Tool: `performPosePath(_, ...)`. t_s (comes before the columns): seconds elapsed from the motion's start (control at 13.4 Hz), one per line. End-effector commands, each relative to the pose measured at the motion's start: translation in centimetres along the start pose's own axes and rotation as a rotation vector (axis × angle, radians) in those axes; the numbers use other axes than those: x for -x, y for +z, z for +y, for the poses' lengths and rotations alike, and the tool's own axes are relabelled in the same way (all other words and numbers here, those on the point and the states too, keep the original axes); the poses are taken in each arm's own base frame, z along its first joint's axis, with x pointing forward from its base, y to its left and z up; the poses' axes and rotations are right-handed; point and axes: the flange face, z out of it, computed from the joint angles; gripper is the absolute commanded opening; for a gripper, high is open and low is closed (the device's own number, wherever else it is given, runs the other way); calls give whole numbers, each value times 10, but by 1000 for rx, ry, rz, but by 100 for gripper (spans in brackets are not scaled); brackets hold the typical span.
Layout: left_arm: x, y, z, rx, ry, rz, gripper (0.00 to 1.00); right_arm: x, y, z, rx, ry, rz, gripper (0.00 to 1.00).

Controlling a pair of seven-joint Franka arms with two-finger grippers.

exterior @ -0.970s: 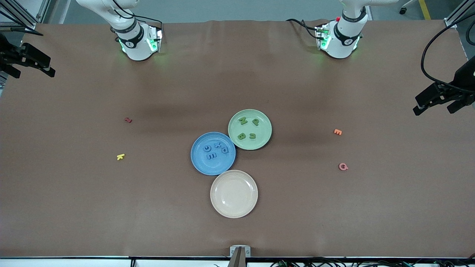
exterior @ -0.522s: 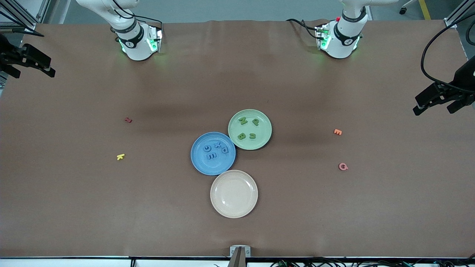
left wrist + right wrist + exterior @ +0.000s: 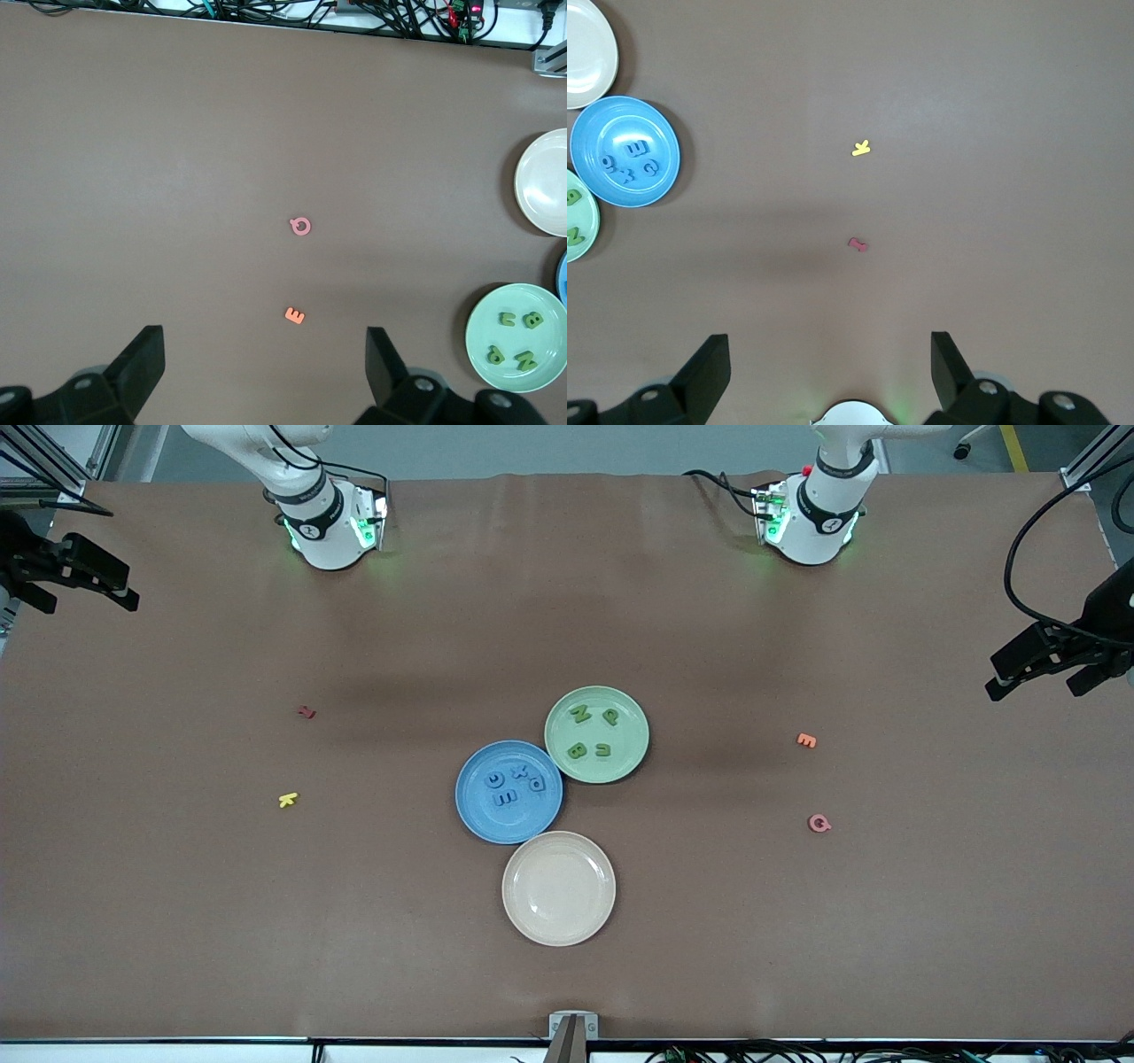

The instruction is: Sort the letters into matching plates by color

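**Blue and green letters lie in their matching plates; both arms wait high with jaws spread**

We see the blue plate (image 3: 508, 792) near the middle of the table (image 3: 177, 921), with the four blue letters (image 3: 514, 784) lying flat inside it, grouped toward the part of the plate that faces the robots' bases. The green plate (image 3: 596, 734) touches it, a little farther from the front camera and toward the left arm's end of the table; the four green letters (image 3: 592, 732) rest in it, two by two. A cream plate (image 3: 558, 887) sits just beside the blue one, nearer to the front camera edge of the table, and we see nothing in it.

Four other letters lie on the bare table, well apart from the plates. Toward the right arm's end we find a red letter (image 3: 306, 712) and a yellow letter (image 3: 288, 800), the yellow one nearer to the front camera. Toward the left arm's end lie an orange letter (image 3: 805, 740) and a pink letter (image 3: 819, 823), the pink one nearer to the front camera.

The left gripper (image 3: 266, 376) hangs high over the left arm's end of the table, above the orange and pink letters, its fingers spread wide and holding nothing. The right gripper (image 3: 830, 376) hangs likewise over the right arm's end, above the red and yellow letters, fingers spread wide and holding nothing. Both arms wait.
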Motion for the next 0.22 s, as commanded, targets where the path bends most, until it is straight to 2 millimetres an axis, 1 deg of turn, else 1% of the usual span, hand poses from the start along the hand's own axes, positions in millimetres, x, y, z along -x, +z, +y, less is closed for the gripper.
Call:
performPosePath(0.0,0,-4,2,-6,17,-5,100,9,-5,-4,1,-12,10,100)
performPosePath(0.15,0,-4,2,-6,17,-5,100,11,-7,-4,-1,-11,15,100)
